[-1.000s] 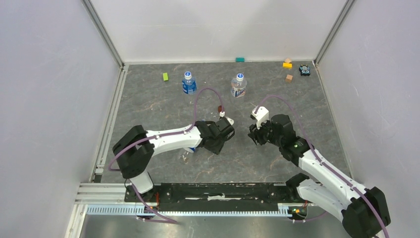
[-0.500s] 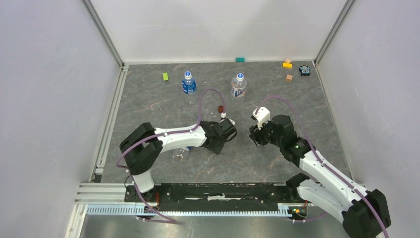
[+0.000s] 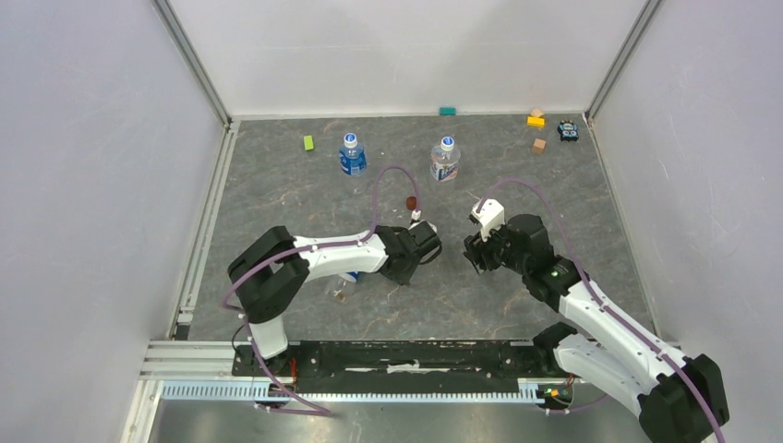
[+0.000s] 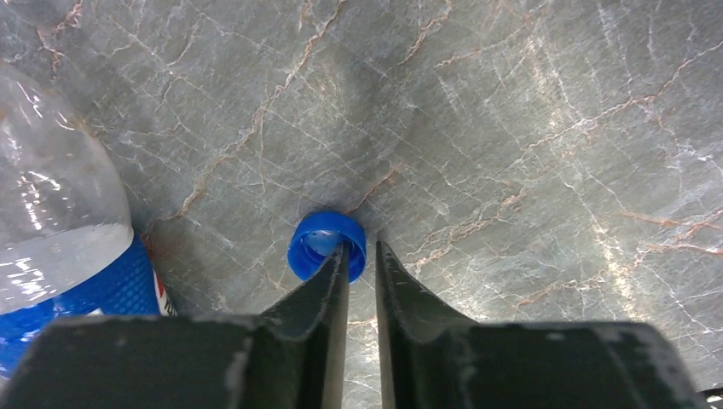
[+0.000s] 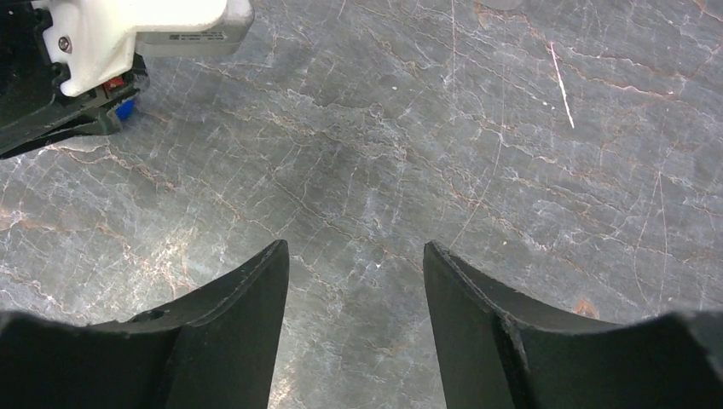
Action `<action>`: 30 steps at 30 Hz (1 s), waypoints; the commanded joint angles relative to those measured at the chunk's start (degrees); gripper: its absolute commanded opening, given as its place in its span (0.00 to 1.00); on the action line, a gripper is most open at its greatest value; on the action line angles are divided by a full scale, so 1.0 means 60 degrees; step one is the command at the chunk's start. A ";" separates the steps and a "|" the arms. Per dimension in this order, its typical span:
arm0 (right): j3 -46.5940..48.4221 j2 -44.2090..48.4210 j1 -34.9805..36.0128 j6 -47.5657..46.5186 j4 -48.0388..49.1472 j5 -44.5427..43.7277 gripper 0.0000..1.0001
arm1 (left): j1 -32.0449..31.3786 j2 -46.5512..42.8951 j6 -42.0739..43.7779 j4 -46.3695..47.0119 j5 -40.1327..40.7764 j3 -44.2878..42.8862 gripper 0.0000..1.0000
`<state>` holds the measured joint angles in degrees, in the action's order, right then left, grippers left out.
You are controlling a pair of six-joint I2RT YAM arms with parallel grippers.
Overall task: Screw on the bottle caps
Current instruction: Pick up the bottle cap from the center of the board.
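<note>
A grey stone-look tabletop (image 3: pixel 277 198), veined in rust-brown and white, fills a booth of plain white walls (image 3: pixel 406 55). An aluminium rail (image 3: pixel 351 389) runs along the bottom of the top view. Across the upper part of that view, from the left, are a green block (image 3: pixel 308 142), a blue-labelled bottle (image 3: pixel 351 159) standing upright, and a dark red disc (image 3: pixel 411 201) lower down. Then come a second standing bottle (image 3: pixel 444 164), a teal block (image 3: pixel 448 111) by the back wall, a yellow block (image 3: pixel 536 120) and a tan block (image 3: pixel 538 145). Each standing bottle has a pale cap (image 3: pixel 350 138) on top.

In mid-frame the left gripper (image 3: pixel 427 245) and right gripper (image 3: pixel 473 251) face each other, near but apart. In the left wrist view a lying bottle (image 4: pixel 51 247) sits at the left edge. Just right of it the blue cap (image 4: pixel 320 243) rests open side up on the stone. The left jaws are narrow, with the cap's rim between their tips; I cannot tell whether they pinch it. The right jaws stand well apart over bare stone, holding nothing.

The bottles' wraps are blue and white, with print too small to read. The grey sticker on the white camera housing (image 5: pixel 136 34), upper left of the right wrist view, is also illegible.
</note>
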<state>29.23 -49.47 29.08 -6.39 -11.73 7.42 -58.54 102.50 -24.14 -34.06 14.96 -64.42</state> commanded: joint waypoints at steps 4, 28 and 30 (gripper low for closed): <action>0.0108 0.0174 -0.0046 -0.0092 0.0152 0.0091 0.76 | 0.0057 -0.0289 0.0259 0.0184 -0.0023 -0.0374 0.09; -0.0382 0.1090 -0.0051 0.0997 0.5353 0.6164 0.95 | 0.2912 -0.6831 -0.3520 0.6030 -0.6683 0.2492 0.02; -0.0613 0.1126 -0.0043 0.1458 0.6770 0.6387 0.93 | 0.2971 -0.6944 -0.4260 0.6975 -0.7132 0.2778 0.02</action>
<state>27.79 -43.53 28.97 -1.89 10.02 37.15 -41.30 63.05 -38.61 -7.38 -16.88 -50.09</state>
